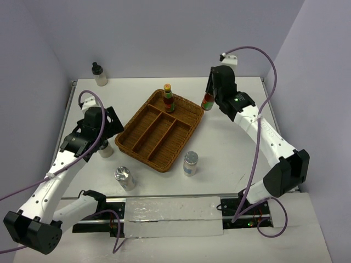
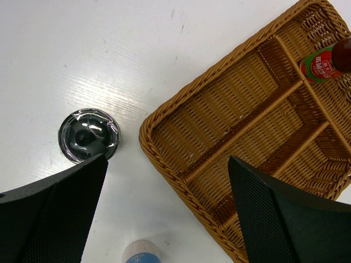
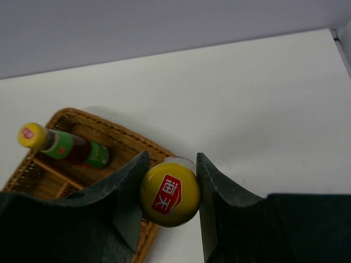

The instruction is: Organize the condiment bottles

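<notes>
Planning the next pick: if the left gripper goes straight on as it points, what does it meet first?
Probably bare table, between the black-capped bottle and the corner of the wicker tray; depth unclear.

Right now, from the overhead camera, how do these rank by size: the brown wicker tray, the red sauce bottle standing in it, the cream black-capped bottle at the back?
1. The brown wicker tray, far the largest.
2=. The red sauce bottle and the cream black-capped bottle look about alike; unranked.
</notes>
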Controlling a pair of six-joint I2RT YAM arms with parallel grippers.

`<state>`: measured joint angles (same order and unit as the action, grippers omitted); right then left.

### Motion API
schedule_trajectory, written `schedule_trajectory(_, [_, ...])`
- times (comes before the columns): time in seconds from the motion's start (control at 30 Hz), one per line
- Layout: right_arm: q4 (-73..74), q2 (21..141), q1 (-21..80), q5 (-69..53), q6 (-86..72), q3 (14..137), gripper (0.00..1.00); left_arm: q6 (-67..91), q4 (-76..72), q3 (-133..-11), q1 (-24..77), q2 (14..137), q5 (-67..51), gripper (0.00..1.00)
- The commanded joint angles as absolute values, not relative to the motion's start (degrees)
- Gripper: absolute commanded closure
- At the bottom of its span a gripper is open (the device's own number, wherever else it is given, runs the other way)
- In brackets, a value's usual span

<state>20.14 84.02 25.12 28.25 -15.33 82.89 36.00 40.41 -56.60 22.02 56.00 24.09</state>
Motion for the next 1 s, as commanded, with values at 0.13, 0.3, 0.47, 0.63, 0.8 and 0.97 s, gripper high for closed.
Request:
schedule_trajectory(0.13, [15.5,94.3,29.9,29.1,-15.5,97.3,0.91,36.6,41.5,-57.0,22.1,53.5,25.2,0.01])
schedule_trajectory(0.3, [14.4,98.3,30.6,28.8,-15.5,97.6,0.91,36.6,42.7,-56.7,22.1,51.9,26.3,0.0])
schedule_trajectory(0.47, [14.0,100.8,30.9,27.6,-15.5,96.6,0.91,36.6,43.2,-56.6,22.1,50.7,27.0,0.0])
schedule_trajectory(0.63, [13.2,102.7,31.1,26.9,-15.5,95.0,0.91,36.4,43.6,-56.8,22.1,51.3,27.1,0.01])
schedule_trajectory(0.8, [12.4,105.7,31.4,26.6,-15.5,94.7,0.91,36.4,44.0,-56.8,22.1,51.6,27.1,0.01])
schedule_trajectory(0.97, [11.7,107.9,31.8,25.2,-15.5,94.7,0.91,36.3,44.2,-56.4,22.1,50.8,27.3,0.0])
